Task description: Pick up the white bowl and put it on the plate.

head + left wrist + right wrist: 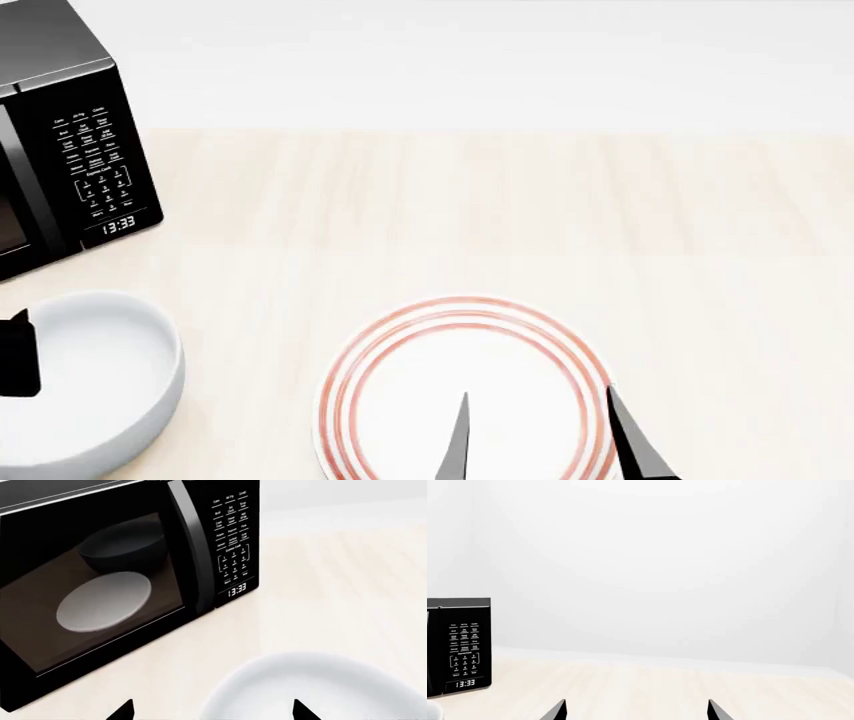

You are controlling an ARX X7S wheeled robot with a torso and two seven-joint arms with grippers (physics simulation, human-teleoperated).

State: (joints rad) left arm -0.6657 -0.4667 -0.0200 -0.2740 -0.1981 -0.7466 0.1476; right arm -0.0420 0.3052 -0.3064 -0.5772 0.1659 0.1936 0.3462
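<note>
The white bowl (83, 385) sits on the pale wooden counter at the near left, in front of the microwave. It also shows in the left wrist view (320, 690). My left gripper (213, 711) is open and empty, and the bowl's rim lies partly between its fingertips. In the head view only one dark finger (16, 360) of it shows, at the bowl's left rim. The plate (350, 375), white with red rings, lies at the near middle, to the right of the bowl. My right gripper (547, 440) is open and empty above the plate's near part, and it also shows in the right wrist view (636, 711).
A black microwave (80, 150) stands at the far left, its door shut. Through its window I see a pale dish (103, 600) and a dark bowl (127, 545). It also shows in the right wrist view (460, 647). A white wall runs behind the counter (534, 200).
</note>
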